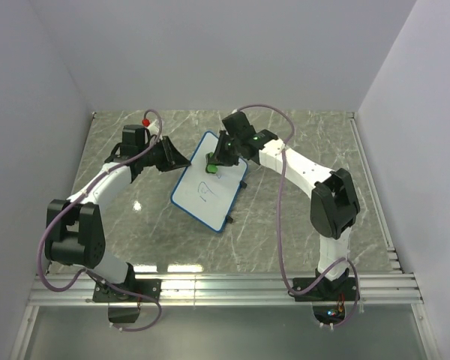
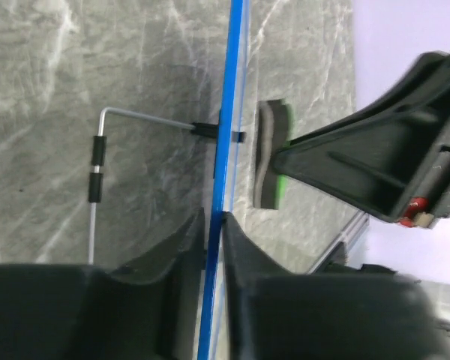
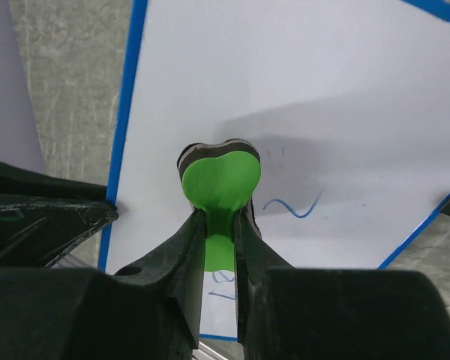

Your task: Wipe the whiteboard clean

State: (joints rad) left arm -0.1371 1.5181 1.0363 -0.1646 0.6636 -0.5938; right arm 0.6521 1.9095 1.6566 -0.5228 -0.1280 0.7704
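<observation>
- The board (image 1: 223,189) stands tilted right in front of my right gripper (image 3: 220,217), its long axis running back toward the bases. This arm is nearer the writing.
- My left gripper (image 2: 214,225) straddles the blue rim, jaws narrow. I can't tell if they pinch.
- The right gripper clamps the eraser (image 3: 220,176).
- Marks (image 3: 291,206) lie right of it, and others hide behind my fingers.

- whiteboard (image 1: 210,193) central; left gripper (image 1: 185,161) jaws clamp its left rim, blocks that side.
- right gripper (image 1: 211,162) with eraser (image 3: 221,176) sits on board's upper half; lower half uncovered.
- bench (image 1: 300,225) open near and right of board; walls (image 1: 37,90) shut left, back, right.
</observation>
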